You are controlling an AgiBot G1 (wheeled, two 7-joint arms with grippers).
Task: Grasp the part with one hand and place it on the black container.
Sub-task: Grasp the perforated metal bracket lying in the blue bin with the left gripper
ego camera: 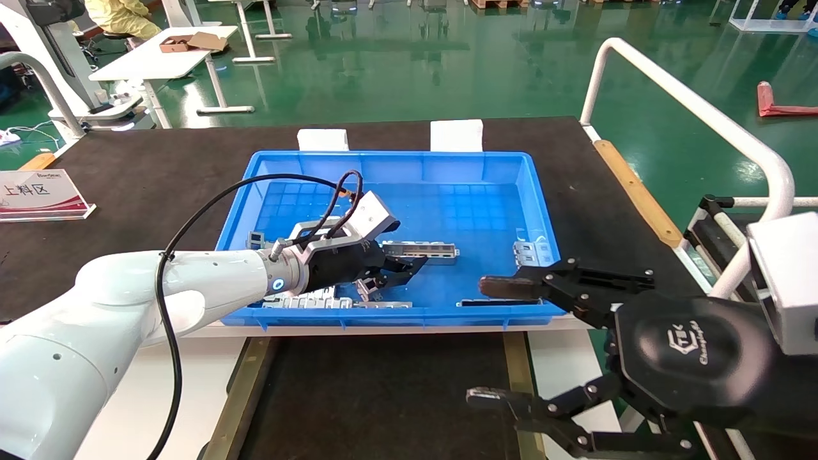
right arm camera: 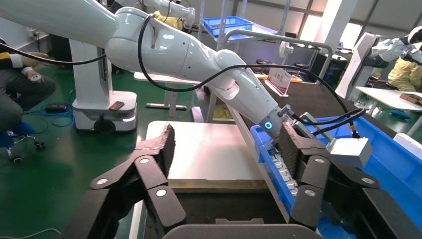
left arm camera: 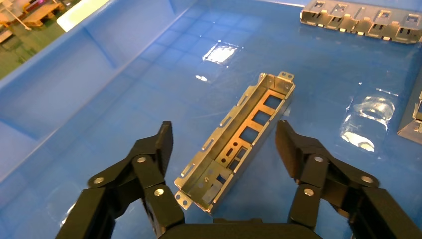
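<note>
The part (ego camera: 422, 251) is a slim silver-grey channel strip with small rectangular cut-outs, lying on the floor of the blue crate (ego camera: 396, 166). In the left wrist view the part (left arm camera: 239, 139) lies at a slant between the spread fingers without touching them. My left gripper (ego camera: 396, 268) is open and above the crate, its fingers on either side of the part's near end, as the left wrist view (left arm camera: 224, 133) shows. The black container (ego camera: 383, 396), edged by brass strips, lies in front of the crate. My right gripper (ego camera: 479, 342) is open and empty, hovering over the container's right side.
Other grey metal pieces lie in the crate: along the front wall (ego camera: 307, 300), at the right (ego camera: 530, 252) and at the left (ego camera: 255, 239). Two white foam blocks (ego camera: 323, 138) stand behind the crate. A sign (ego camera: 38, 195) is at the left, a white rail (ego camera: 703, 115) at the right.
</note>
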